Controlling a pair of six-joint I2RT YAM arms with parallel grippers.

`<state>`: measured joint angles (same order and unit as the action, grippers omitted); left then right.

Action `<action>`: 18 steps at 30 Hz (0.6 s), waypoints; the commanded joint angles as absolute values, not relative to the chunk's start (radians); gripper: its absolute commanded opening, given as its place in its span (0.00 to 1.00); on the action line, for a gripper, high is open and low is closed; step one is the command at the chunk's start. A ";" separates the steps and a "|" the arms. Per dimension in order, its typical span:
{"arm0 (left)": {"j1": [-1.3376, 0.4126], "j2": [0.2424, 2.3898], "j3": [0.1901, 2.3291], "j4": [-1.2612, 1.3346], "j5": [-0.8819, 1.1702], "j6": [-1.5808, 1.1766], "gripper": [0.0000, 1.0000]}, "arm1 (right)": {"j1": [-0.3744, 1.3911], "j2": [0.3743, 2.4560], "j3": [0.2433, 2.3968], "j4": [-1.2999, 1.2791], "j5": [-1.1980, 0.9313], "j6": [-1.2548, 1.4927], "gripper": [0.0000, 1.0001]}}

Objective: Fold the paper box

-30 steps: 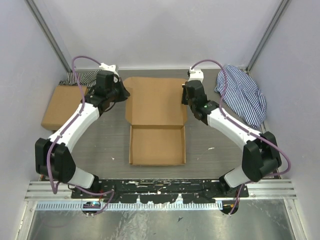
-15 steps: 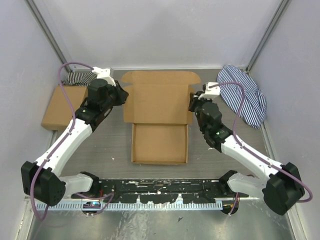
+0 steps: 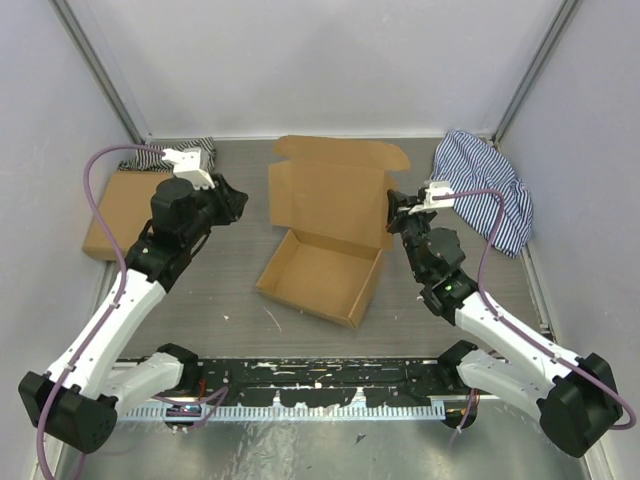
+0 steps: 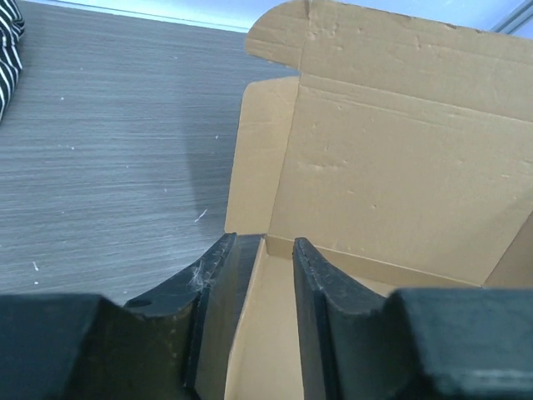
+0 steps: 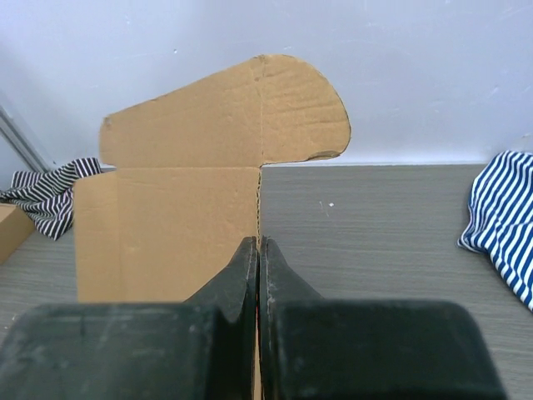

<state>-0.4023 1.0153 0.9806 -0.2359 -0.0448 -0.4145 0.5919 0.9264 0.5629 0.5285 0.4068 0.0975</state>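
Observation:
The paper box (image 3: 318, 268) lies mid-table, its shallow tray skewed and its lid (image 3: 335, 195) raised behind it. My right gripper (image 3: 393, 206) is shut on the right edge of the lid. In the right wrist view its fingers (image 5: 259, 243) pinch the thin cardboard edge, with the lid panel (image 5: 175, 208) to their left. My left gripper (image 3: 238, 200) is open just left of the box and looks a little apart from it. In the left wrist view its fingers (image 4: 262, 246) frame the box's left side flap and inside (image 4: 383, 167).
A ready-made flat brown box (image 3: 120, 210) lies at the far left, with a striped cloth (image 3: 170, 155) behind it. Another striped cloth (image 3: 485, 185) lies at the back right and shows in the right wrist view (image 5: 504, 217). Grey walls stand close on three sides.
The lid has tilted up further and the tray has swung askew. Both wrists have drawn back toward the near side. The left gripper has moved left, off the lid's edge.

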 commanded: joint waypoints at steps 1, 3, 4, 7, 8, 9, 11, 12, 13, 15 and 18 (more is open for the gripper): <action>-0.405 0.976 0.950 -0.234 -0.096 -0.393 0.45 | 0.592 0.879 0.622 0.602 0.343 0.033 0.01; -0.406 0.983 0.946 -0.220 -0.113 -0.379 0.52 | 0.592 0.861 0.635 0.577 0.315 0.020 0.01; -0.405 0.990 0.944 -0.210 -0.116 -0.370 0.53 | 0.592 0.850 0.637 0.569 0.304 0.017 0.01; -0.405 1.023 0.933 -0.148 -0.106 -0.342 0.58 | 0.592 0.821 0.654 0.515 0.265 0.011 0.01; -0.405 1.036 0.928 -0.115 -0.103 -0.332 0.60 | 0.592 0.811 0.661 0.495 0.251 0.011 0.01; -0.405 1.051 0.922 -0.077 -0.103 -0.319 0.64 | 0.592 0.801 0.668 0.475 0.235 0.013 0.01; -0.403 1.084 0.917 0.006 -0.095 -0.289 0.71 | 0.592 0.780 0.681 0.430 0.195 0.021 0.01; -0.400 1.103 0.917 0.047 -0.082 -0.283 0.75 | 0.592 0.773 0.688 0.406 0.177 0.026 0.01; -0.392 1.131 0.918 0.090 -0.037 -0.274 0.78 | 0.591 0.767 0.694 0.385 0.166 0.031 0.01; -0.363 1.185 0.914 0.191 0.062 -0.273 0.82 | 0.591 0.758 0.700 0.353 0.146 0.041 0.01; -0.294 1.278 0.920 0.333 0.219 -0.308 0.85 | 0.592 0.748 0.696 0.327 0.130 0.055 0.01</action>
